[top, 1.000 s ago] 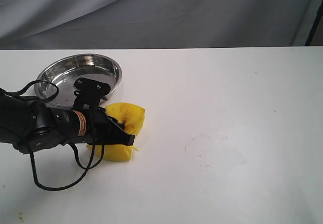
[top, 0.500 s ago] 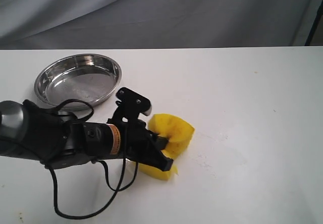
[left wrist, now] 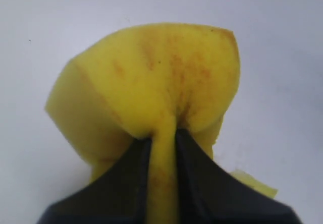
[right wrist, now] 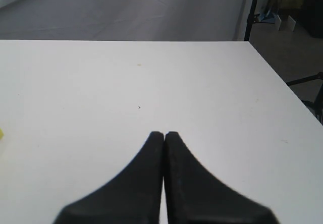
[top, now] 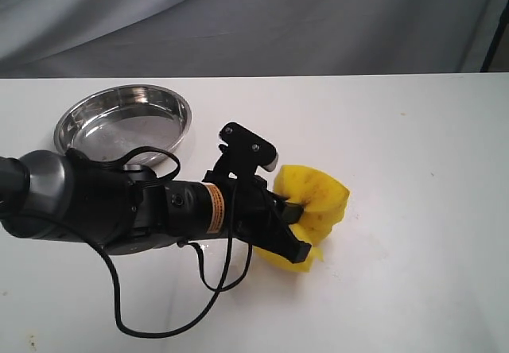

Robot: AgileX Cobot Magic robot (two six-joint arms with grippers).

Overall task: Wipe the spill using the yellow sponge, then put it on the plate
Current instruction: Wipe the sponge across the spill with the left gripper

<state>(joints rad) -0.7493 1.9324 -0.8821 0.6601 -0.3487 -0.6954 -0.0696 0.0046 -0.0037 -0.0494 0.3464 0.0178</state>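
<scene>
Two black fingers of the left gripper (top: 298, 230) pinch the yellow sponge (top: 316, 192) across its middle, squeezing the foam into a narrow waist so that it folds and bulges out on either side of the jaws. Orange-brown stains speckle the sponge's upturned face. Its lower edge touches the white table (top: 413, 130) a little right of the middle of the exterior view. The stainless-steel plate (top: 80, 115) sits well apart from it, farther back and to the left, beyond the left arm. The right gripper (right wrist: 164, 133) has its fingers pressed together tip to tip, over bare tabletop well short of the table's far corner.
</scene>
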